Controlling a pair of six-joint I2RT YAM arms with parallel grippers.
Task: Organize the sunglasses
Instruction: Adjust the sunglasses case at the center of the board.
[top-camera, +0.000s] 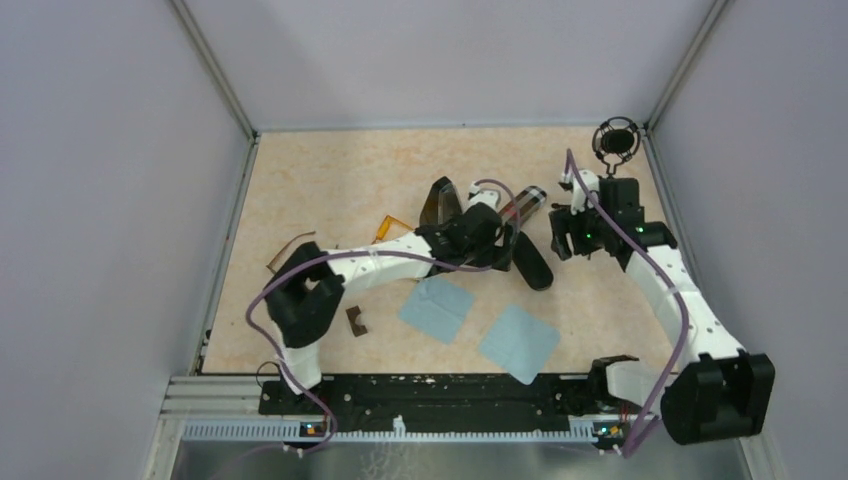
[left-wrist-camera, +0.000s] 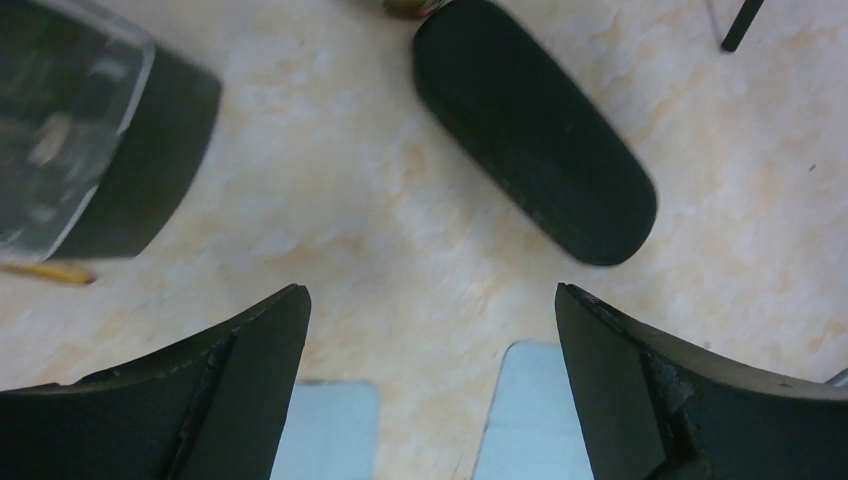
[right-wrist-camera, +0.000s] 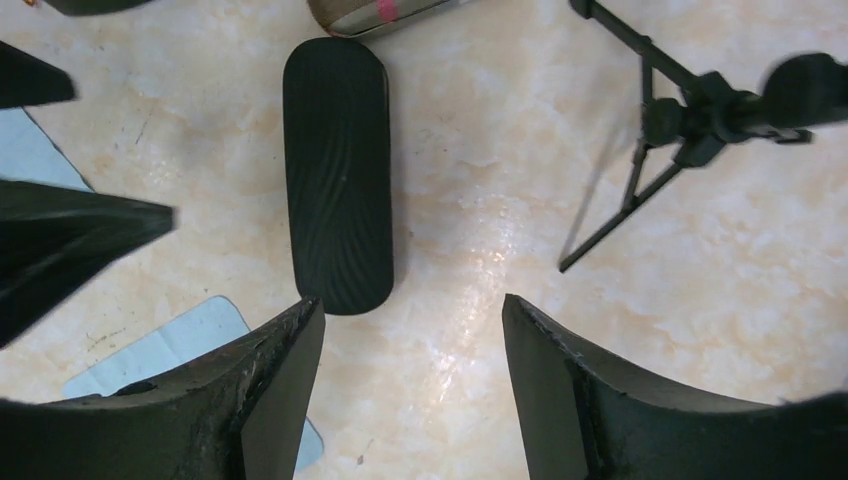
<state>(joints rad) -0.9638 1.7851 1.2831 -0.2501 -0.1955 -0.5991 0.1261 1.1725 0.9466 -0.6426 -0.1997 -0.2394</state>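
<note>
The sunglasses with amber-orange lenses (top-camera: 391, 227) lie left of the black triangular case (top-camera: 440, 200). One of their thin amber temples (left-wrist-camera: 50, 272) shows in the left wrist view. The slim brown-framed sunglasses (top-camera: 290, 250) lie further left, near the left wall. My left gripper (top-camera: 492, 232) (left-wrist-camera: 430, 300) hovers open over bare table between the triangular case (left-wrist-camera: 150, 140) and a black oblong case (left-wrist-camera: 535, 130). My right gripper (top-camera: 563, 232) (right-wrist-camera: 412, 305) is open too, empty, just right of the oblong case (right-wrist-camera: 338, 170).
A plaid cylindrical case (top-camera: 522, 205) lies behind the oblong case (top-camera: 535, 265). Two blue cloths (top-camera: 437, 308) (top-camera: 518, 343) lie in front, and a small brown piece (top-camera: 356, 320) sits near the left arm. A black object with thin legs (top-camera: 615, 140) (right-wrist-camera: 690, 110) stands in the far right corner.
</note>
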